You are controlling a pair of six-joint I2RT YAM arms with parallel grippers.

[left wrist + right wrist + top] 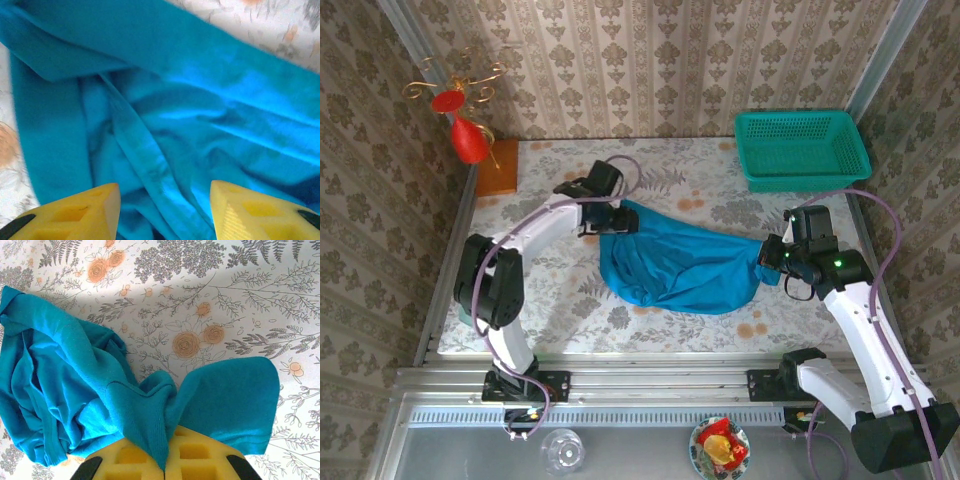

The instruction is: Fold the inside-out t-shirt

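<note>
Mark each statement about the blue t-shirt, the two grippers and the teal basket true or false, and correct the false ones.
1. The right gripper is shut on a fold of the t-shirt. True.
2. The t-shirt lies inside the basket. False: it lies on the table, apart from the teal basket.
3. The left gripper has its fingers apart over the cloth. True.
4. The t-shirt is folded into a neat rectangle. False: it is bunched and creased.
</note>
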